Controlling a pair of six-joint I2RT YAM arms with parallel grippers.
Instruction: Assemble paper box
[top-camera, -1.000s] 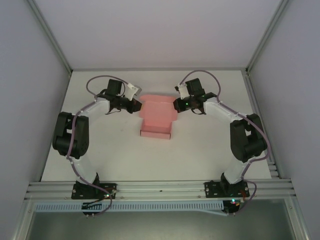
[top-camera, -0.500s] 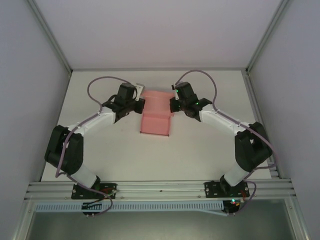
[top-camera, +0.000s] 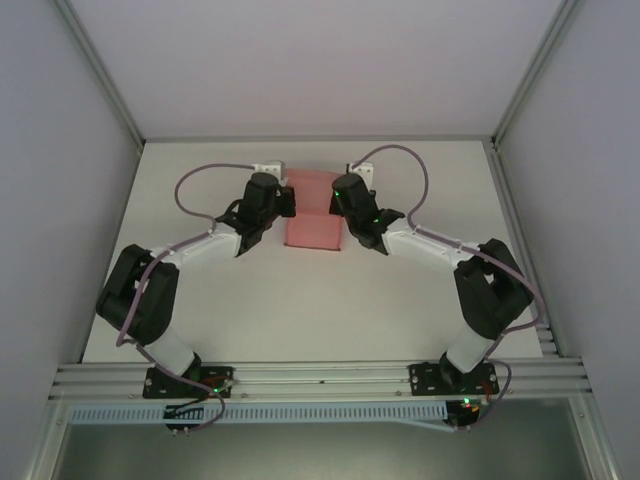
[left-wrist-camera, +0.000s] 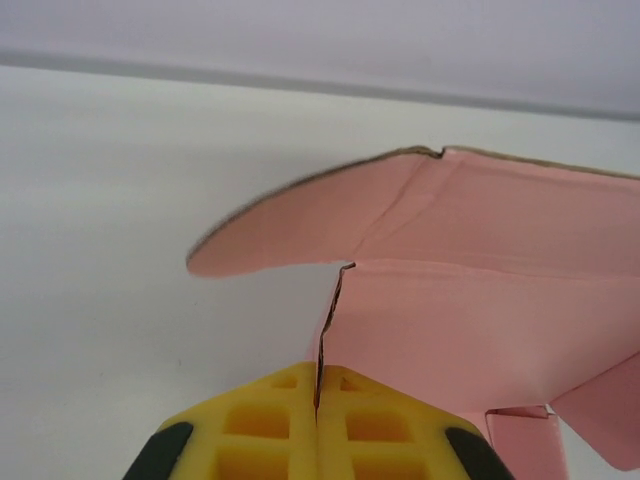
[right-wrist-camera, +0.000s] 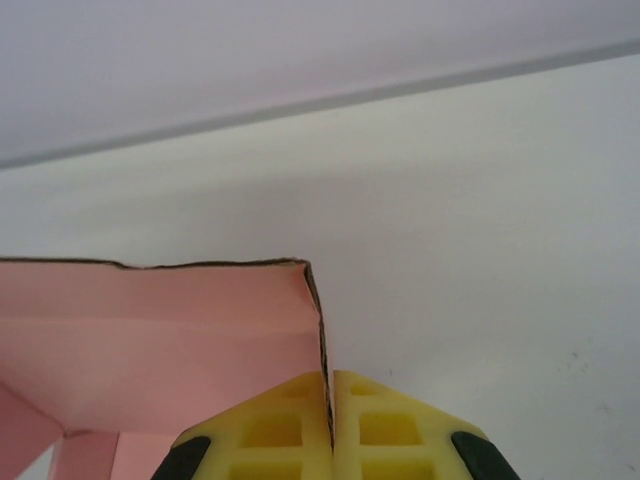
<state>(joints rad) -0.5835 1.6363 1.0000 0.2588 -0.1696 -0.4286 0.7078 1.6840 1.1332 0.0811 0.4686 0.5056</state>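
Left gripper (left-wrist-camera: 318, 388) clamps one side wall of the box (top-camera: 312, 228), right gripper (right-wrist-camera: 328, 388) the opposite wall. It hangs upper centre above the desk (top-camera: 300, 310). Thin, light card, probably floppy and easily creased; pinch edges beside folds.

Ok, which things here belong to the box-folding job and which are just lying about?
Job:
pink thin card box, partly folded
left pincer, shut on its left edge
right pincer, shut on its right edge

Not the job:
white tabletop
aluminium frame rail at the near edge
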